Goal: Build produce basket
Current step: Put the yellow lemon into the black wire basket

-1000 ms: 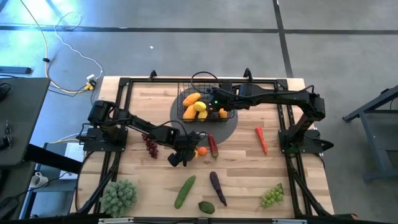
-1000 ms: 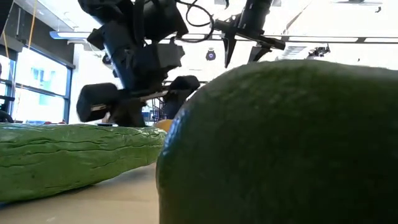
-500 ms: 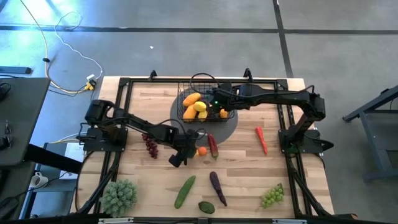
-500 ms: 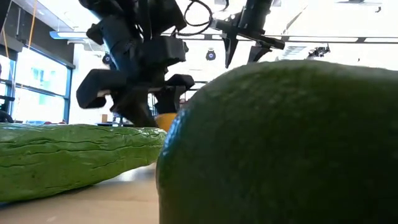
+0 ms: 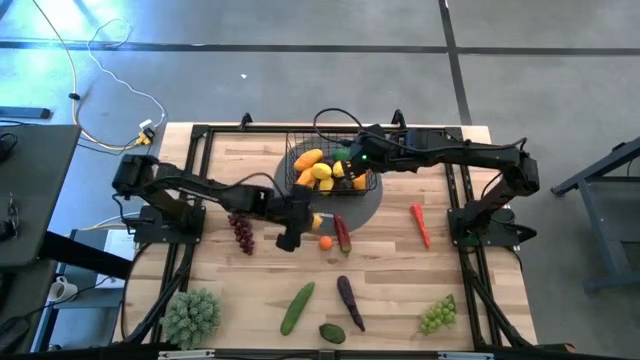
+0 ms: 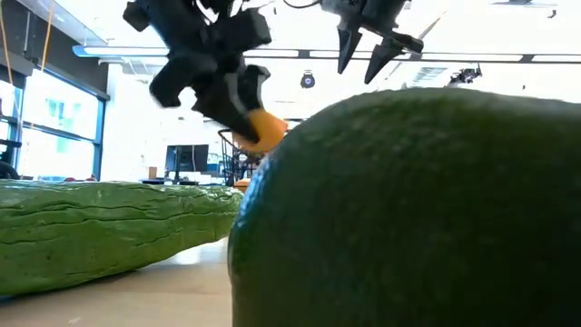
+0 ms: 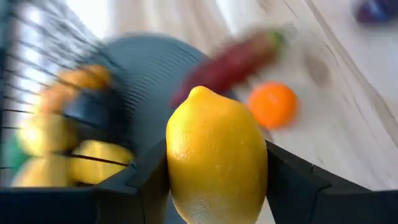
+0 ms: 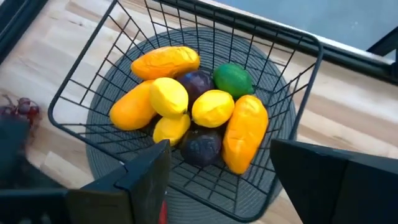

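Note:
My left gripper (image 5: pixel 303 226) hangs above the table just near of the basket, shut on a yellow lemon (image 7: pixel 214 158). The low view shows the lemon (image 6: pixel 259 128) in the air. The black wire basket (image 5: pixel 330 170) stands on a grey round disc and holds orange-yellow fruits, lemons, plums and a lime (image 8: pixel 233 78). My right gripper (image 8: pixel 221 152) hovers open over the basket, touching nothing. A small orange (image 5: pixel 325 241) and a dark red chili (image 5: pixel 343 233) lie on the table by the left gripper. My left gripper pinches the lemon between its two fingers (image 7: pixel 146 180), one on each long side (image 7: pixel 180 168) of the fruit. The fingers slant down from the table's left. The lemon is lifted clear of the table, its pointed end (image 7: pixel 198 93) facing away from the gripper.
Purple grapes (image 5: pixel 242 233) lie left of the left gripper and a red chili (image 5: pixel 421 224) lies to the right. Along the near edge lie a spiky green vegetable (image 5: pixel 190 315), cucumber (image 5: pixel 297 307), eggplant (image 5: pixel 348 300), green fruit (image 5: pixel 332 332) and green grapes (image 5: pixel 438 314).
My left gripper has risen from the table with the lemon and moved toward the far edge and the basket; the lemon is now lifted clear. My right gripper has risen a little above the basket.

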`<action>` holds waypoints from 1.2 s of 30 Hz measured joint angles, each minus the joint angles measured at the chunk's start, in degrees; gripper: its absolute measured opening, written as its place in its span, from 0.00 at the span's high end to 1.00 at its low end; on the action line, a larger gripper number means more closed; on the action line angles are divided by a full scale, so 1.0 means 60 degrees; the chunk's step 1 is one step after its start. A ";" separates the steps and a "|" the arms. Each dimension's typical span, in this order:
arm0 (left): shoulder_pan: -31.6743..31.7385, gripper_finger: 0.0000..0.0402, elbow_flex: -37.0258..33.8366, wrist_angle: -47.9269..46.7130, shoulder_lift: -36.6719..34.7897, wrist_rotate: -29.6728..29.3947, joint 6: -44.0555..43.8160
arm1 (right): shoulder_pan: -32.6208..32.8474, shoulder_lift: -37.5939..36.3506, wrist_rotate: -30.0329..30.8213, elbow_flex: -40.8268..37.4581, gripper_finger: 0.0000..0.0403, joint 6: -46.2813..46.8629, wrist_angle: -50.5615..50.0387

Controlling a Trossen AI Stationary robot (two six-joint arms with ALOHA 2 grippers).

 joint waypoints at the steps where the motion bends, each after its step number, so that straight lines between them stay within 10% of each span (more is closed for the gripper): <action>1: 0.0106 0.51 0.0007 0.0183 -0.0153 -0.0053 -0.0107 | 0.0000 -0.0057 0.0004 0.0000 0.36 -0.0092 -0.0042; 21: 0.2908 0.51 0.0000 0.4136 -0.0860 0.0156 -0.5161 | -0.0007 -0.0591 0.0280 0.0000 0.36 -0.1615 -0.0107; 36: 0.3247 0.46 0.0004 0.4136 0.0445 0.0441 -0.5394 | -0.0011 -0.0588 0.0436 0.0000 0.36 -0.2155 -0.0106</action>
